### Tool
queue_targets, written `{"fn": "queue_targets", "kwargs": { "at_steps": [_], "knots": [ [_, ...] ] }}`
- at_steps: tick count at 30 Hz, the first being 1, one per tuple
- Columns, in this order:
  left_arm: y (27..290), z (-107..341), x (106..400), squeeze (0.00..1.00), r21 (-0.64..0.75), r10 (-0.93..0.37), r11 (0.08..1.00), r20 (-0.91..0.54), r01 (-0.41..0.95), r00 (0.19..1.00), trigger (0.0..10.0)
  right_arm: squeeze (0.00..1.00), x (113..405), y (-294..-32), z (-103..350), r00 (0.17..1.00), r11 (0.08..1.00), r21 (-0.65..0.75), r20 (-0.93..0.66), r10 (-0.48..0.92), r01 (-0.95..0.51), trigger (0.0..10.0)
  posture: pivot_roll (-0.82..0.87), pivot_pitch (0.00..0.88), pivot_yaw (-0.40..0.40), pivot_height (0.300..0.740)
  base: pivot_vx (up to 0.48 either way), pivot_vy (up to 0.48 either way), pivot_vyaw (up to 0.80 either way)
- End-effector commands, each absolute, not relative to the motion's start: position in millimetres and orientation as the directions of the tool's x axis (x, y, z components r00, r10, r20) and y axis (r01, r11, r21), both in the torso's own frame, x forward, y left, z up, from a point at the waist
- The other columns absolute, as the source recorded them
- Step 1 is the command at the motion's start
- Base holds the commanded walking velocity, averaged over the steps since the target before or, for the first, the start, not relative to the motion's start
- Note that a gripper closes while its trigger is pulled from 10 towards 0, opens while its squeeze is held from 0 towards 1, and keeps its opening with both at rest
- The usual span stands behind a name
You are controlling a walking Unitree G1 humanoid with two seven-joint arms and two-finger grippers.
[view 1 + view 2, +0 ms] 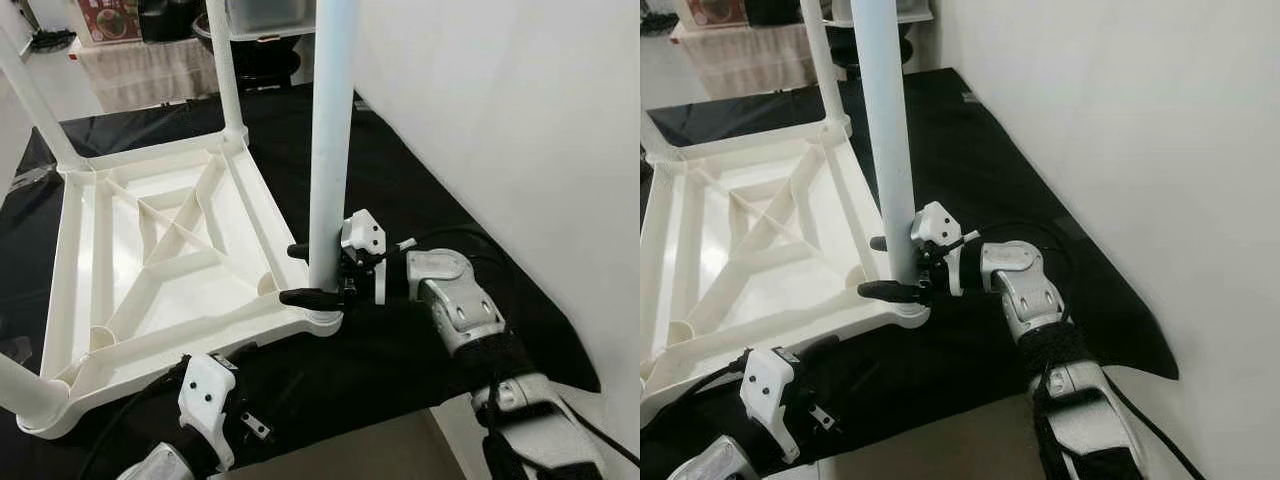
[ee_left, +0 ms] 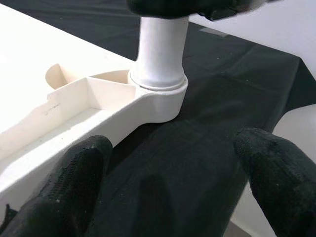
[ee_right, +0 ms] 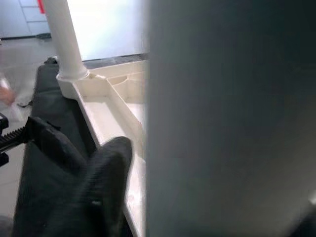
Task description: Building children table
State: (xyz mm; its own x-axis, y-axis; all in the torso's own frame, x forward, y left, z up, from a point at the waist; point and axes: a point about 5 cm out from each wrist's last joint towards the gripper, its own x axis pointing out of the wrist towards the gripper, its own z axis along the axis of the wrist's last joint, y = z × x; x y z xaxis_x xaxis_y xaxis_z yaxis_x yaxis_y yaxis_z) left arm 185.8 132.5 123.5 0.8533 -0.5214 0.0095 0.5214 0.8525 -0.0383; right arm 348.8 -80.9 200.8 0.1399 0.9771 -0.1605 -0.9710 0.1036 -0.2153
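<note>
A white plastic children's table [image 1: 62, 260] lies upside down on a black cloth [image 1: 400, 160], its ribbed underside facing up. Legs stand in its corner sockets: one at the far corner [image 1: 226, 60], one at the far left [image 1: 35, 105], one at the near left [image 1: 22, 388]. The near-right leg [image 1: 330, 130] stands upright in its socket [image 2: 159, 96]. My right gripper [image 1: 298, 273] is open around this leg just above the socket, one black finger [image 3: 104, 180] on each side. My left gripper [image 2: 173, 187] is open low over the cloth, beside the table's near rim, its fingertips [image 2: 74, 182] pointing toward that socket.
A white wall [image 1: 510, 120] runs close along the right of the cloth. Bare floor [image 1: 350, 450] shows at the cloth's near edge. At the back stand a cloth-covered piece of furniture [image 1: 150, 68] and dark objects [image 1: 260, 55].
</note>
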Motion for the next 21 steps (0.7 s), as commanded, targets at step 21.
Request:
{"fn": "queue_targets", "kwargs": {
  "at_steps": [21],
  "knots": [
    [137, 122, 180, 0.0, -0.063, -0.517, 0.855, -0.005, 0.516, 0.856, 10.0, 0.0, 282, -75, 127, 0.77, 0.724, -0.267, -0.167, 0.616, -0.636, 0.0, 0.04, 0.188, -0.01, 0.74, 0.0, 0.0, 0.0]
  ]
}}
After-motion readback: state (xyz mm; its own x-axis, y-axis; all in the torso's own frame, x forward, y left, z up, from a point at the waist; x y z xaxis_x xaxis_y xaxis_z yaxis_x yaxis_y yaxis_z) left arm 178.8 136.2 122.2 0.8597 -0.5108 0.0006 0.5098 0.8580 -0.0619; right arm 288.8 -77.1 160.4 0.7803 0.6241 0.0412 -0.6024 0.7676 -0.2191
